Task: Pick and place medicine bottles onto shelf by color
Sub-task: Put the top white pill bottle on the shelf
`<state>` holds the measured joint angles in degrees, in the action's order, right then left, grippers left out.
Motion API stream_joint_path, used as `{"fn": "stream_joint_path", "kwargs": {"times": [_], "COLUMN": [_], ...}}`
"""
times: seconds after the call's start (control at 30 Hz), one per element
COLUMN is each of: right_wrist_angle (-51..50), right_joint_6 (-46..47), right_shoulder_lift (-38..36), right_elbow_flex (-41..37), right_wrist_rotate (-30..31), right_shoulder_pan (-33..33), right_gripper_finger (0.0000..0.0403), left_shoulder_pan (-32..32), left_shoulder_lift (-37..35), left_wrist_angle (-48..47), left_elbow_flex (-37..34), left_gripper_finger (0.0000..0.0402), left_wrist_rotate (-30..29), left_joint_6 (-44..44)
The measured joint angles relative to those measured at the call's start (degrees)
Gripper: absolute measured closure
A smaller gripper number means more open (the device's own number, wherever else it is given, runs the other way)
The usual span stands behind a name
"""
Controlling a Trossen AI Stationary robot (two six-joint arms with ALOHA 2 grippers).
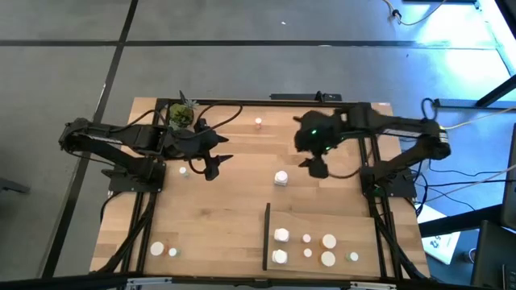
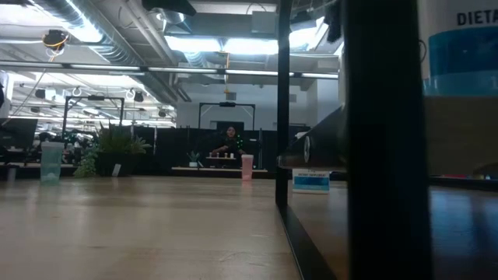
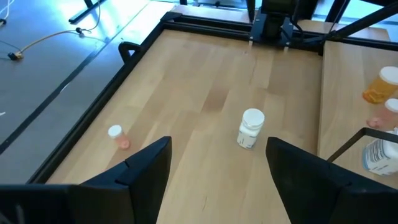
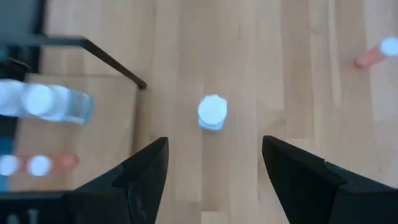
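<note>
Nearest the low camera, a big bottle (image 2: 459, 70) is filling the right edge; only "DIETA" can be read on its label, the rest cut off.

We are aiming at the lone white medicine bottle (image 1: 280, 178) standing upright mid-worktop, just beyond the far end of the shelf's black strip (image 1: 267, 235). The right end effector (image 1: 316, 167) is hovering just beside it, fingers spread wide and holding nothing; in its wrist view the bottle (image 4: 212, 112) is sitting ahead of the gap.

To do this well, we judge we should centre the jaws, descend straight, and close on the body below the cap.

The shelf (image 1: 364, 234) is already carrying several bottles. The left end effector (image 1: 211, 167) is waiting, open and empty, near the plant (image 1: 181, 115).
</note>
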<state>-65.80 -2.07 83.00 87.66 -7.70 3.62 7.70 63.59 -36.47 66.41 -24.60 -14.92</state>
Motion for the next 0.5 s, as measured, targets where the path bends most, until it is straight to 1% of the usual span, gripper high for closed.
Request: {"fn": "stream_joint_path", "kwargs": {"times": [0.13,0.33,0.5], "right_wrist_angle": [-0.06,0.71,0.92], "right_joint_6": [0.05,2.95,3.26], "right_shoulder_lift": [4.10,10.08,15.29], "right_elbow_flex": [0.00,0.00,0.00], "right_wrist_rotate": [4.42,4.60,4.63], "right_shoulder_pan": [-2.31,-4.52,-5.01], "right_gripper_finger": [0.0142,0.0142,0.0142], "left_shoulder_pan": [-0.02,-0.02,-0.02], "left_shoulder_lift": [0.00,0.02,0.02], "left_wrist_angle": [0.00,0.00,0.02], "left_elbow_flex": [0.00,0.00,0.00], "left_gripper_finger": [0.0146,0.0146,0.0146], "left_wrist_rotate": [0.00,0.00,0.00], "left_joint_6": [0.02,0.15,0.46]}}
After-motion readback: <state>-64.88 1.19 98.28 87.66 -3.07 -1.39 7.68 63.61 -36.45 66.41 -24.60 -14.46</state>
